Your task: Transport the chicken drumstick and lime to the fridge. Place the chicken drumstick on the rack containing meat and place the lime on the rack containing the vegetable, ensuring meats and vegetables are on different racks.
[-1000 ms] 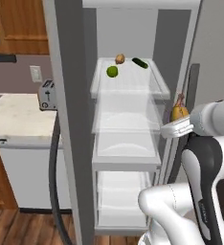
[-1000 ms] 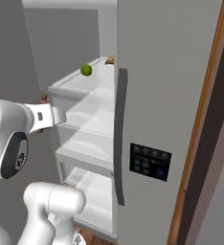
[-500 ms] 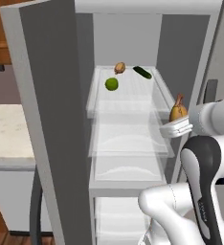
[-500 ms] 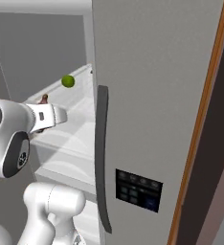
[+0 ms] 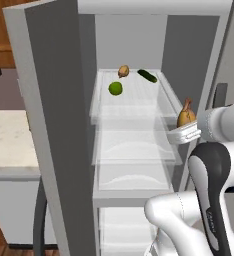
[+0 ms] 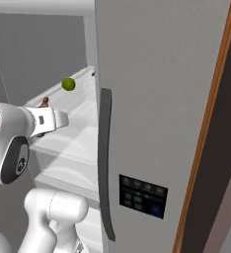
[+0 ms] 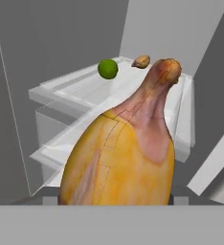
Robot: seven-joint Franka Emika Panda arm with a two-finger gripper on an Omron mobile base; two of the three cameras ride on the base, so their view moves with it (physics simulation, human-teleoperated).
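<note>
With the gripper (image 5: pixel 185 131) clamped on the drumstick (image 5: pixel 186 115), steer past the lime (image 5: pixel 115 88) onto the meat's rack.

The tall grey fridge (image 6: pixel 157 99) has a flat, matt steel-look skin, with a smooth dark handle (image 6: pixel 104 163) and a glossy black dispenser panel (image 6: pixel 143 195). Inside, its translucent white plastic shelves (image 5: pixel 134 100) look smooth and faintly glassy. The golden-brown roasted chicken drumstick (image 7: pixel 123 158) shows taut, finely creased skin with a soft sheen. The small round bright-green lime (image 5: pixel 115 88) is smooth and matt. The pale stone-look counter (image 5: pixel 9 145) appears speckled and dull.
</note>
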